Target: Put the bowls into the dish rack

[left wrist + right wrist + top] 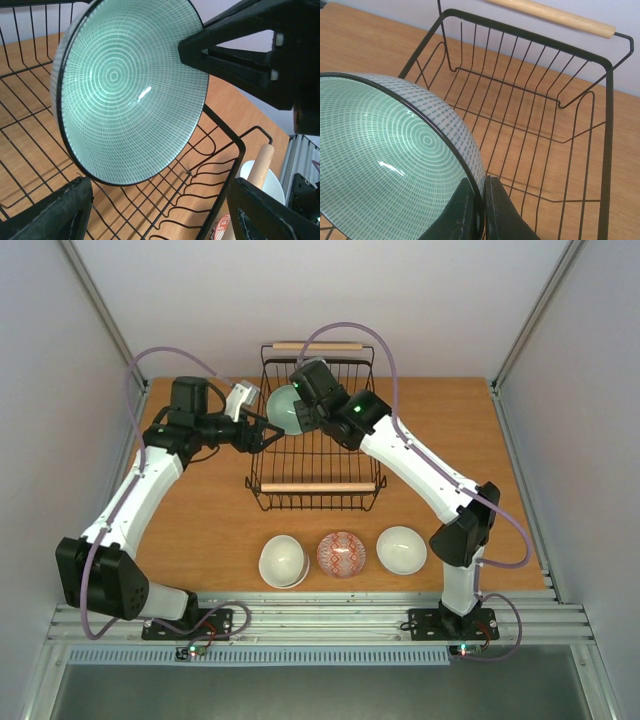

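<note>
While the right gripper pinches the rim of the pale green bowl, tilted on edge over the dish rack, and the left gripper hovers spread beside it, a slow lowering between the wires looks safest, three more bowls lying in front

No word, number, brand mark or sign can be read in any of the three views. The pale green bowl carries only painted rings and small dashes, not letters. The red-patterned bowl, at 6 o'clock from the dish rack, shows an ornament that is too small to make out.
</note>
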### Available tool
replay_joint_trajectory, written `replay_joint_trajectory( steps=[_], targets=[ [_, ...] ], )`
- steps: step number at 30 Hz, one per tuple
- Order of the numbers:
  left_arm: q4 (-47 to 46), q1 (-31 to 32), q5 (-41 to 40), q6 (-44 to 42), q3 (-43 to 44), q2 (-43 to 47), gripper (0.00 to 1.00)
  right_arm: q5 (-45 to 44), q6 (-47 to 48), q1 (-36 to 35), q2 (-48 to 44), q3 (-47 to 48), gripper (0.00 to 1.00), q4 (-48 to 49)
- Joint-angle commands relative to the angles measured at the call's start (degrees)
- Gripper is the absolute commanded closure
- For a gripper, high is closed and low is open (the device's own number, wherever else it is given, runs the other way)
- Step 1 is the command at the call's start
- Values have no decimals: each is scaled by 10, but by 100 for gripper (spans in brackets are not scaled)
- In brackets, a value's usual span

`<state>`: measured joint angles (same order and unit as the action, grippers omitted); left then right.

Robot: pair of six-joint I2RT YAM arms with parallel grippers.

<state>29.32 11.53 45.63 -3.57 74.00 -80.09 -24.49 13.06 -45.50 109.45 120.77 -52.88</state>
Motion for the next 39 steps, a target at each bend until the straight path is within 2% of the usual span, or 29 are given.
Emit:
replay_joint_trajectory(
  steps=[1, 4, 11, 14, 21, 23, 26, 30, 31, 32, 35, 37, 39],
  targets=[
    [-22, 2, -17, -13, -9, -6, 26, -4, 2, -11, -41, -19, 99, 41],
    [-26, 3, -25, -14, -14, -8, 26, -18, 0, -11, -54, -37, 99, 41],
    [-49, 10, -64, -13, -25, -18, 26, 11, -9, -21, -94, -79, 99, 58],
    [-53, 16, -87, -13, -25, -22, 33, 21, -11, -26, -100, -86, 99, 62],
    [-67, 22, -104, -3, -31, -22, 34, 42, -11, -41, -92, -87, 99, 69],
    [-68, 21, -104, -4, -33, -21, 48, 46, -11, -45, -89, -87, 99, 69],
    [-68, 22, -107, -5, -33, -19, 97, 49, -11, -50, -86, -88, 99, 70],
    [-66, 22, -104, -11, -35, -17, 100, 42, -10, -50, -82, -92, 99, 70],
    [-66, 21, -105, -12, -36, -16, 99, 38, -9, -51, -83, -94, 95, 70],
    [-66, 21, -105, -15, -37, -15, 100, 31, -7, -51, -85, -98, 86, 73],
    [-64, 21, -89, -22, -38, -14, 100, 29, 13, -49, -111, -143, 45, 116],
    [-57, 22, -64, -32, -36, -14, 100, 73, 33, -39, -150, -194, 25, 161],
    [-42, 21, -36, -51, -30, -14, 100, 142, 38, -18, -186, -243, 10, 198]
  ],
)
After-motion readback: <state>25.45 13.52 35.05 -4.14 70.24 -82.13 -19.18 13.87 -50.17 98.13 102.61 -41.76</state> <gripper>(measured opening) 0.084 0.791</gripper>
